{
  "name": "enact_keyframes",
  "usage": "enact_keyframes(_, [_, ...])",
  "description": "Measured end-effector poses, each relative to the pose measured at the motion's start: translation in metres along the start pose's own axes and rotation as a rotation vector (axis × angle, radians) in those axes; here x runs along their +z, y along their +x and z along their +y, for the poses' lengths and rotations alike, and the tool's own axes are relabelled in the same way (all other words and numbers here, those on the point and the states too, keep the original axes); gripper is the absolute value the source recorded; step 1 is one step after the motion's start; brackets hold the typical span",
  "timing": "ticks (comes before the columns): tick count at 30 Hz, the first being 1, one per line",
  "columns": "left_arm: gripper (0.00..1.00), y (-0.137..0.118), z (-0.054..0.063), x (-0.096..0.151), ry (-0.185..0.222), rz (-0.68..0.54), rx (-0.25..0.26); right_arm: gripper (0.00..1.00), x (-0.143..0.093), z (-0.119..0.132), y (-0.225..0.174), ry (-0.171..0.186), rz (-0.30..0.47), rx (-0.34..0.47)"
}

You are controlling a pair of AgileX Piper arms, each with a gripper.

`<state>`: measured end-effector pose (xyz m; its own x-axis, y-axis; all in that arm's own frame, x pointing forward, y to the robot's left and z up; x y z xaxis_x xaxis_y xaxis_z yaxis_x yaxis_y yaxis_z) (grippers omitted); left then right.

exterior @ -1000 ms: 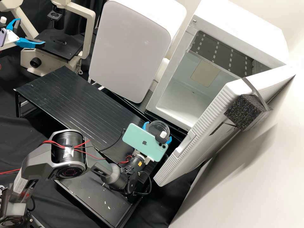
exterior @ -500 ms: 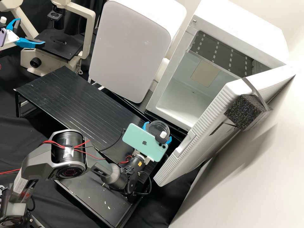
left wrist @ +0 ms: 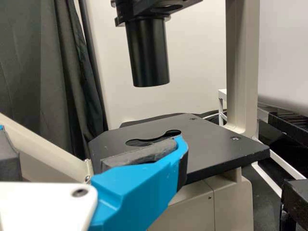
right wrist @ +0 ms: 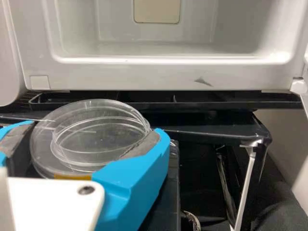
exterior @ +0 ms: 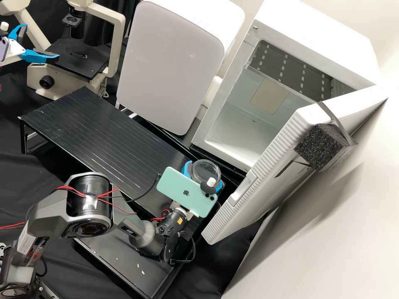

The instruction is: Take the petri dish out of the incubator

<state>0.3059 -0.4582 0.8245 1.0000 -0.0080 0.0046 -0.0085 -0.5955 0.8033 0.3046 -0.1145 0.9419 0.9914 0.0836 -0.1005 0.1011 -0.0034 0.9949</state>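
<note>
Right claw (exterior: 203,174) holds clear petri dish (exterior: 204,167) outside incubator (exterior: 320,37).

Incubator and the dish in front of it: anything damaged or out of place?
A small dark mark, perhaps a scuff or chip, breaks the plain front of the incubator. The petri dish, held in the right gripper, shows no obvious damage.

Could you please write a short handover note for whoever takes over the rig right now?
Right gripper: closed on the petri dish, one finger either side.
Left gripper: open and without a load, by the microscope.
Dish: outside the incubator, at the near end of the black stand; cannot tell whether it touches down.
Done: dish out.
Left: probably setting it down and releasing; door is open.
</note>
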Motion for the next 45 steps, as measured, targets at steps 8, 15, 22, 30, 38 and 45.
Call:
enact_keyframes(8, [1.0,0.0,0.0,0.0,0.0,0.0,0.0,1.0,0.0,0.0,0.0,0.0,0.0,0.0])
enact_keyframes(15, [1.0,0.0,0.0,0.0,0.0,0.0,0.0,1.0,0.0,0.0,0.0,0.0,0.0,0.0])
enact_keyframes(22, [1.0,0.0,0.0,0.0,0.0,0.0,0.0,1.0,0.0001,0.0002,-0.0001,-0.002,-0.007,-0.001])
enact_keyframes(30, [1.0,0.0,0.0,0.0,0.0,0.0,0.0,1.0,-0.0064,0.0011,-0.0049,-0.013,-0.036,-0.001])
enact_keyframes(38, [1.0,0.0,0.0,0.0,0.0,0.0,0.0,1.0,-0.0063,-0.0003,-0.006,-0.014,-0.062,-0.01])
enact_keyframes(45, [1.0,0.0,0.0,0.0,0.0,0.0,0.0,1.0,-0.0051,-0.0005,-0.0046,-0.014,-0.063,-0.012])
